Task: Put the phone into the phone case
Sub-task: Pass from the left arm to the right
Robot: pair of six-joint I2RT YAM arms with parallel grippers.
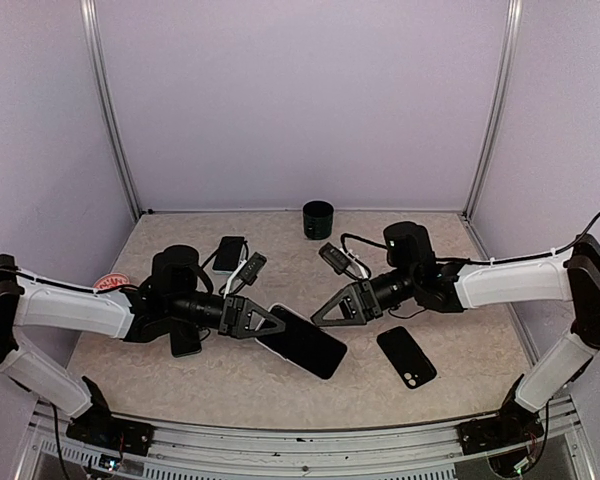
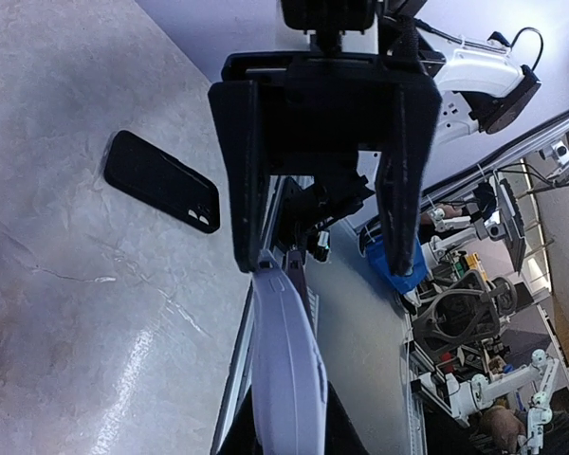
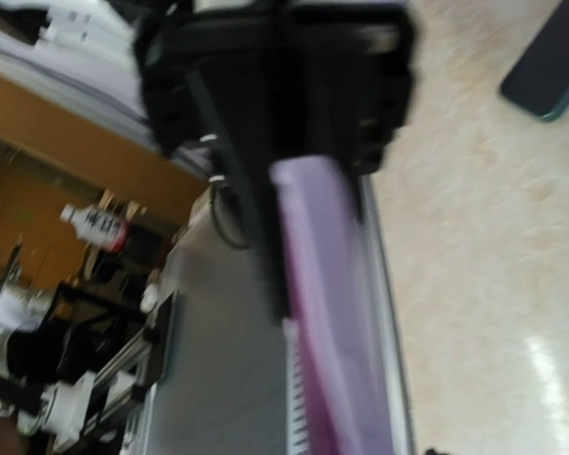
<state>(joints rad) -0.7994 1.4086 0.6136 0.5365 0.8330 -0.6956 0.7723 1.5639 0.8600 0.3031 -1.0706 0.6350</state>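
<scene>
Left claw (image 1: 277,327) pinches the phone (image 1: 306,344) by its end; the phone points right and nearward. Right claw (image 1: 318,320): part open.

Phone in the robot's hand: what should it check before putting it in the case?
1. Left gripper shut on the phone: ok.
2. Case lying free on the table: ok.
3. Case open side up: cannot tell.
4. Phone above the case: not ok, the case lies off to its right.
5. Right gripper off the phone: ok.
</scene>
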